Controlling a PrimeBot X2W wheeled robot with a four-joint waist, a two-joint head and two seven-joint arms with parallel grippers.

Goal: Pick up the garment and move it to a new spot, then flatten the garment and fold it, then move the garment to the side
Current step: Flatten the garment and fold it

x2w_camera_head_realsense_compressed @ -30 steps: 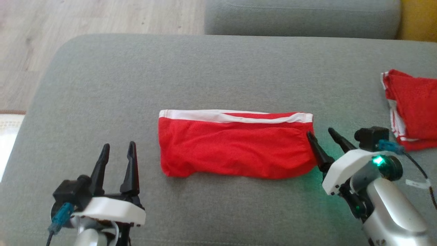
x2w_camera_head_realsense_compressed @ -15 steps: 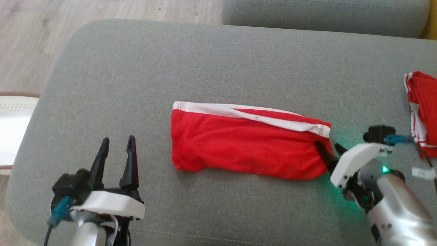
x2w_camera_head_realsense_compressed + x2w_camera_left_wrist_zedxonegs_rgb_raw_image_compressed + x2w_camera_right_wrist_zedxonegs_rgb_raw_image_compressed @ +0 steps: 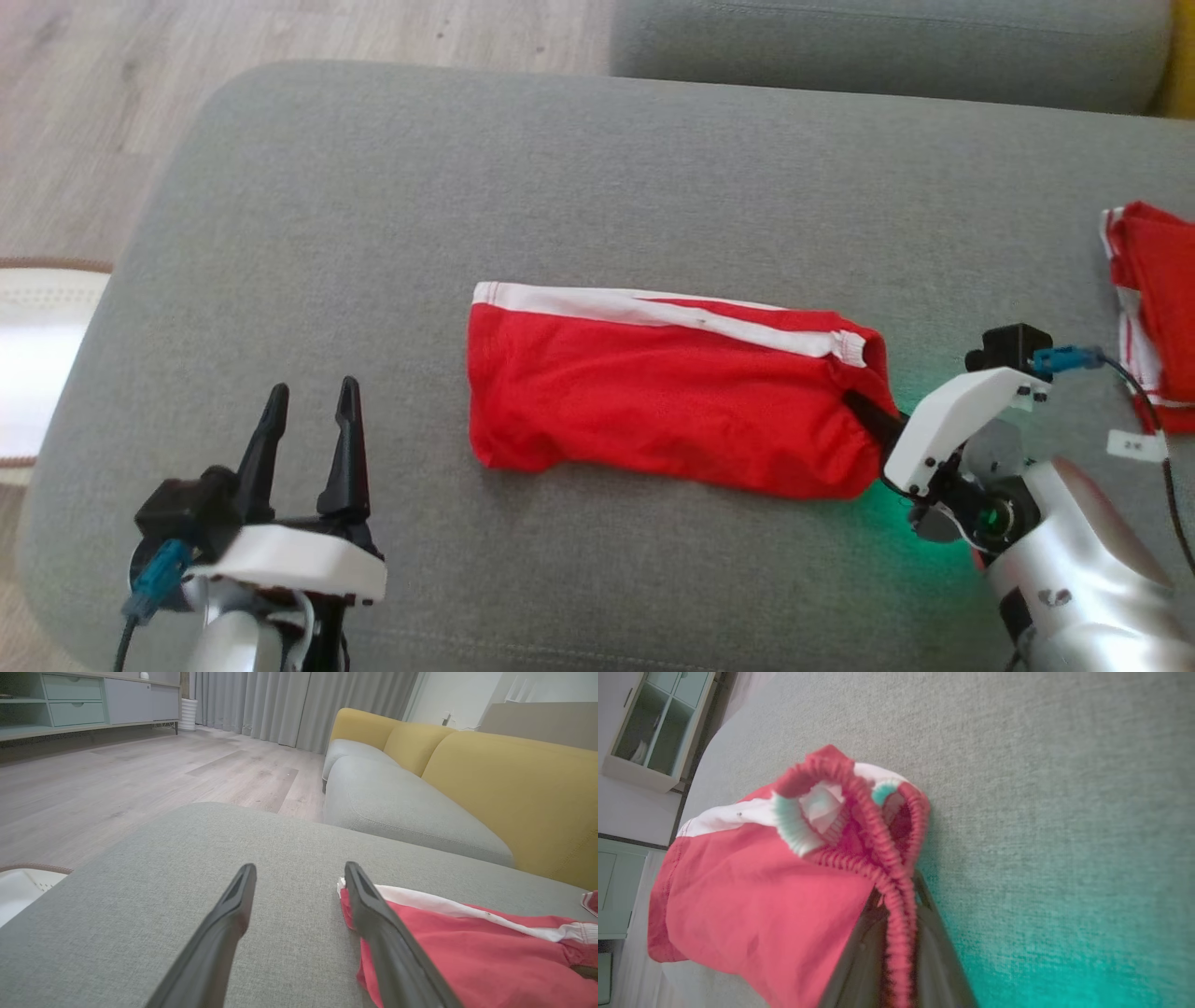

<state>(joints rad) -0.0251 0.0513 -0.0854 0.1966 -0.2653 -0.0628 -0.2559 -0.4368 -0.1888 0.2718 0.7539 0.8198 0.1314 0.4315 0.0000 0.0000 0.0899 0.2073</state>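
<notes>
Right wrist view: my right gripper (image 3: 899, 893) is clamped on the gathered elastic hem (image 3: 882, 858) at the right end of the garment (image 3: 752, 896), with the ribbed edge pinched between both fingers. More than one layer appears caught; I cannot tell whether all are.

Head view: the garment lies lengthwise on the grey cushion (image 3: 579, 187), its white stripe (image 3: 653, 313) along the far edge and the cloth bunched at my grip. My left gripper (image 3: 308, 420) sits near the garment's left end, not touching it, fingers spread and holding nothing. A second red piece (image 3: 1158, 289) lies at the cushion's right edge, well apart.

Assessment: the step in hand is a drag along the cushion. I should pull the hem slowly to the right with the garment staying on the cushion, watching for slip at the elastic. The drag should steer clear of the second red piece to avoid tangling. The left gripper is best brought to the opposite end once flattening begins.
</notes>
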